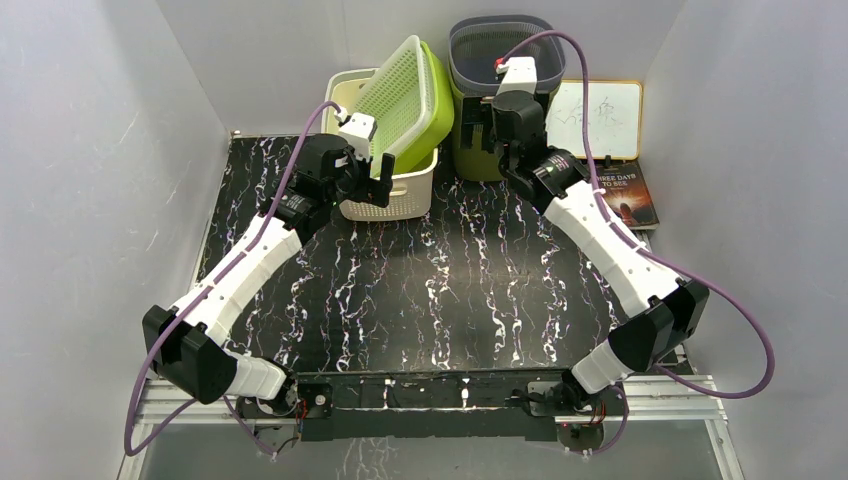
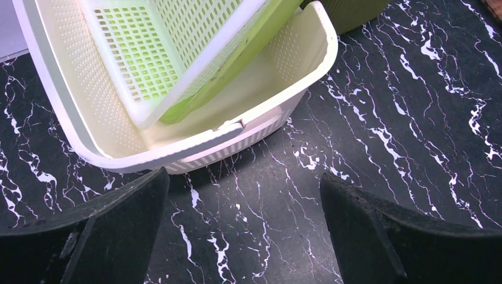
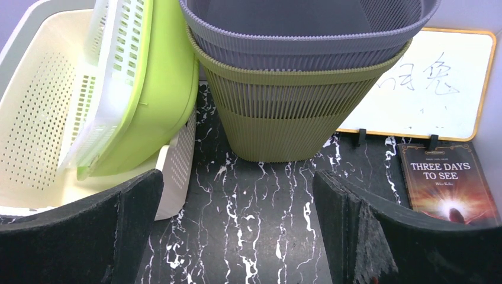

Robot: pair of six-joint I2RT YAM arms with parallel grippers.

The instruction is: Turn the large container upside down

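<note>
The large cream perforated container [image 1: 408,190] stands upright at the back of the black marbled table, also in the left wrist view [image 2: 177,152] and the right wrist view [image 3: 35,106]. A lime green tub [image 1: 428,110] with a pale green perforated insert [image 1: 393,85] leans tilted inside it. My left gripper [image 1: 372,188] is open and empty, just in front of the container's near wall; its view shows the near rim just beyond the fingers [image 2: 243,231]. My right gripper [image 1: 480,128] is open and empty, to the right of the container, facing the olive bin [image 3: 237,231].
An olive ribbed bin [image 1: 468,160] with a grey ribbed bin [image 1: 500,45] nested in it stands right of the container, close to it [image 3: 296,130]. A whiteboard [image 1: 600,115] leans on the back wall, a book [image 1: 625,195] in front of it. Grey walls enclose the table.
</note>
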